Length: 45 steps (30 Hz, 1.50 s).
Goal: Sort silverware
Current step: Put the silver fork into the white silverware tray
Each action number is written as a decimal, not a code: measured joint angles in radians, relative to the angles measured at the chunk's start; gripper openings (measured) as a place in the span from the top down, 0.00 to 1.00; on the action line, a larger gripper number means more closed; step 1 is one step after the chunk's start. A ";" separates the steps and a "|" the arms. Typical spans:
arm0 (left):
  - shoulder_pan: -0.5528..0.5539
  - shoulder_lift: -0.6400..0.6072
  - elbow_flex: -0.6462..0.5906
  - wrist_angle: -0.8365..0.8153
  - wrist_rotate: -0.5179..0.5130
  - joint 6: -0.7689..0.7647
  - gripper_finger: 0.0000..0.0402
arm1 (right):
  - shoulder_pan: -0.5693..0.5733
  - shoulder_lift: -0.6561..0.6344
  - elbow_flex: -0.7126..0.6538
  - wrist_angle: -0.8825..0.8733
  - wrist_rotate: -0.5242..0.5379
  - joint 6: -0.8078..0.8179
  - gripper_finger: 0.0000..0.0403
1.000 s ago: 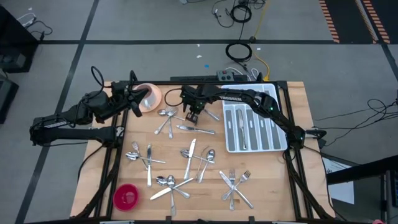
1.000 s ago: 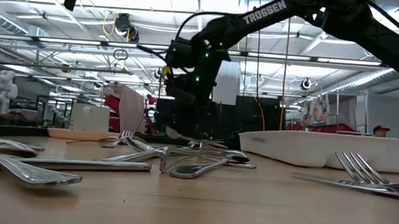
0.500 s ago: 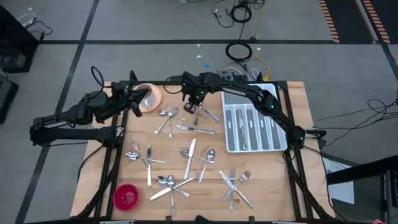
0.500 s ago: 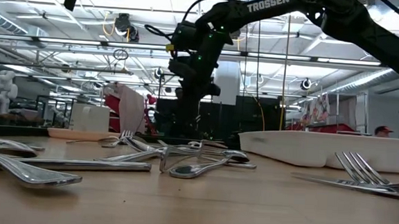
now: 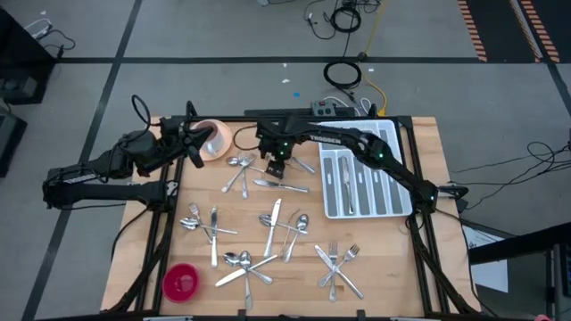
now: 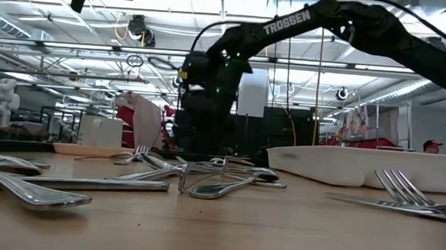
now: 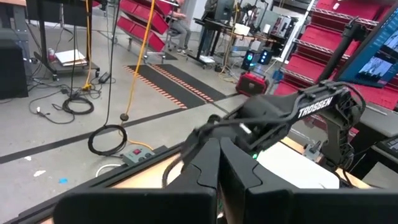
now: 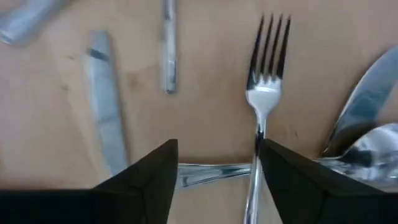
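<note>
The silverware lies scattered over the wooden table: a cluster near the far middle (image 5: pixel 243 169), one in the middle (image 5: pixel 277 227) and forks at the near right (image 5: pixel 337 263). My right gripper (image 5: pixel 276 163) hangs open, pointing down over the far cluster. In the right wrist view its fingertips (image 8: pixel 216 168) stand on either side of a handle (image 8: pixel 208 172) lying crosswise. A fork (image 8: pixel 265 93) lies flat on the wood, its handle passing close by one finger. My left gripper (image 5: pixel 198 143) waits shut at the far left.
The white compartmented tray (image 5: pixel 326 192) stands at the far right with one piece in its slots. A pink bowl (image 5: pixel 217 138) sits under the left arm's tip. A red round dish (image 5: pixel 181 282) stands near the front left corner.
My right gripper has risen from the far cluster, swung a little toward the far edge, then come back down over the same cluster, slightly further toward the table's left. The pieces on the table show no sure shift.
</note>
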 joint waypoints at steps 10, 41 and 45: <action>0.000 0.000 0.000 -0.004 0.000 0.000 0.98 | 0.001 0.021 0.000 -0.010 0.109 -0.024 0.56; 0.000 0.000 0.000 -0.004 0.000 -0.003 0.98 | 0.021 -0.002 0.015 -0.095 0.118 -0.020 1.00; 0.000 0.000 0.000 -0.003 0.000 -0.003 0.98 | 0.019 -0.041 0.019 -0.094 0.103 0.006 1.00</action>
